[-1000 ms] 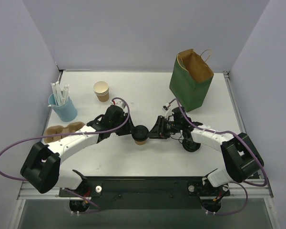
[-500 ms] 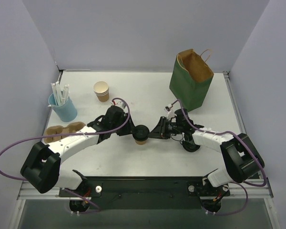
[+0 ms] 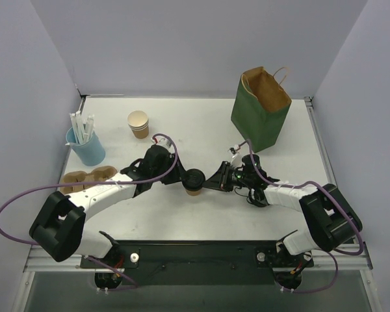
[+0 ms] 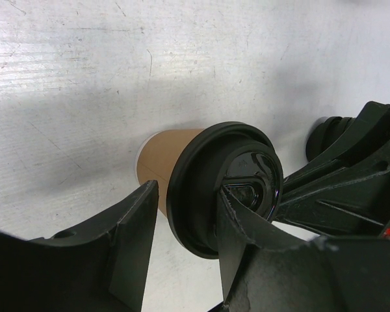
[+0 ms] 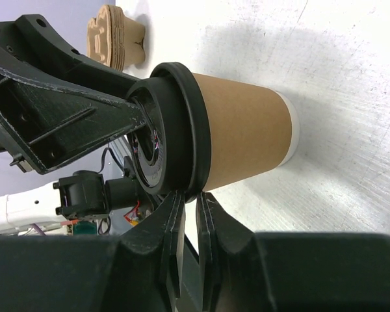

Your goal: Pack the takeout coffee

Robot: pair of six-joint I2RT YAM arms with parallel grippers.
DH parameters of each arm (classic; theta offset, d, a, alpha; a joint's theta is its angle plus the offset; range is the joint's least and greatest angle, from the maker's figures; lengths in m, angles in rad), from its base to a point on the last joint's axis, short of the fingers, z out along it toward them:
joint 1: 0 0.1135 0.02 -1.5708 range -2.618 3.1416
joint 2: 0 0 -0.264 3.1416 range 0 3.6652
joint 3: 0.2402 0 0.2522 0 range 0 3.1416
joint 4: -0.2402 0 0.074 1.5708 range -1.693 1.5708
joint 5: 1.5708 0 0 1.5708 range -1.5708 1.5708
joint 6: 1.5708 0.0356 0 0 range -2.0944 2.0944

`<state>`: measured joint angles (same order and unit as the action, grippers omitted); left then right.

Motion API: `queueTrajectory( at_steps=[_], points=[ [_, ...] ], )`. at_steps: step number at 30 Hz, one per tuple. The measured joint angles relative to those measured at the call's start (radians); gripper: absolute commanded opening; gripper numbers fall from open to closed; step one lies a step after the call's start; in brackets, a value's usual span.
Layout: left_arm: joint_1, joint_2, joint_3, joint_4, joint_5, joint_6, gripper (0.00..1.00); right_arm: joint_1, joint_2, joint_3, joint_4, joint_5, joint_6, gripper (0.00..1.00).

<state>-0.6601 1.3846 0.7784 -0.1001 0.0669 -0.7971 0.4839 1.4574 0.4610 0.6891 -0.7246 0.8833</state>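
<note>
Takeout coffee [image 3: 194, 181] standing upright at mid-desk [image 3: 201, 123], between the two arms. Left end effector [image 4: 185, 250] half open, its fingers straddling the black lid's rim. Right end effector [image 5: 189, 218] nearly closed, its finger tips pinching the lid's rim. Green bag [image 3: 260, 110] stands behind, near the right arm.

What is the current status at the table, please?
Left hand open around coffee's black lid. Right hand nearly shut at lid rim. Coffee upright on table, green bag beyond, path clear.
</note>
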Motion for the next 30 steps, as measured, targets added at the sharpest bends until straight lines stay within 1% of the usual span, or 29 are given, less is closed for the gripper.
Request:
queueTrajectory(
  at_steps=[3, 5, 6, 9, 12, 14, 16, 18, 23, 24, 27, 28, 29, 30],
  points=[
    [0.000, 0.000, 0.000, 0.002, -0.005, -0.003, 0.49, 0.000, -0.003, 0.010, -0.011, 0.001, -0.001, 0.16],
    [0.000, 0.000, 0.001, 0.002, -0.007, -0.003, 0.49, 0.000, -0.016, 0.031, -0.051, 0.004, -0.007, 0.19],
    [0.000, 0.001, 0.005, -0.002, -0.008, -0.003, 0.49, 0.001, -0.022, 0.045, -0.086, 0.012, -0.018, 0.24],
    [-0.005, 0.010, 0.029, -0.032, -0.011, 0.004, 0.49, 0.000, -0.048, 0.084, -0.200, 0.039, -0.047, 0.33],
    [-0.007, 0.026, 0.073, -0.091, -0.014, 0.024, 0.52, -0.008, -0.077, 0.129, -0.306, 0.042, -0.066, 0.39],
    [-0.007, 0.033, 0.101, -0.136, -0.013, 0.036, 0.54, -0.013, -0.103, 0.174, -0.370, 0.049, -0.086, 0.42],
    [-0.006, 0.038, 0.138, -0.189, -0.013, 0.051, 0.58, -0.013, -0.134, 0.225, -0.437, 0.065, -0.117, 0.45],
    [-0.006, 0.042, 0.194, -0.241, -0.010, 0.065, 0.69, -0.013, -0.164, 0.274, -0.500, 0.093, -0.157, 0.50],
    [0.006, 0.041, 0.340, -0.314, -0.003, 0.102, 0.75, 0.002, -0.216, 0.372, -0.685, 0.196, -0.263, 0.61],
    [0.012, 0.040, 0.365, -0.323, -0.005, 0.108, 0.75, 0.011, -0.218, 0.394, -0.731, 0.233, -0.286, 0.69],
    [0.036, 0.020, 0.396, -0.354, -0.036, 0.135, 0.80, 0.073, -0.217, 0.469, -0.856, 0.344, -0.340, 0.74],
    [0.045, 0.005, 0.394, -0.378, -0.054, 0.143, 0.84, 0.101, -0.216, 0.497, -0.892, 0.383, -0.356, 0.76],
    [0.055, -0.014, 0.386, -0.399, -0.078, 0.151, 0.97, 0.129, -0.213, 0.526, -0.922, 0.412, -0.366, 0.79],
    [0.064, -0.038, 0.369, -0.412, -0.103, 0.156, 0.97, 0.156, -0.206, 0.558, -0.949, 0.443, -0.377, 0.81]
  ],
)
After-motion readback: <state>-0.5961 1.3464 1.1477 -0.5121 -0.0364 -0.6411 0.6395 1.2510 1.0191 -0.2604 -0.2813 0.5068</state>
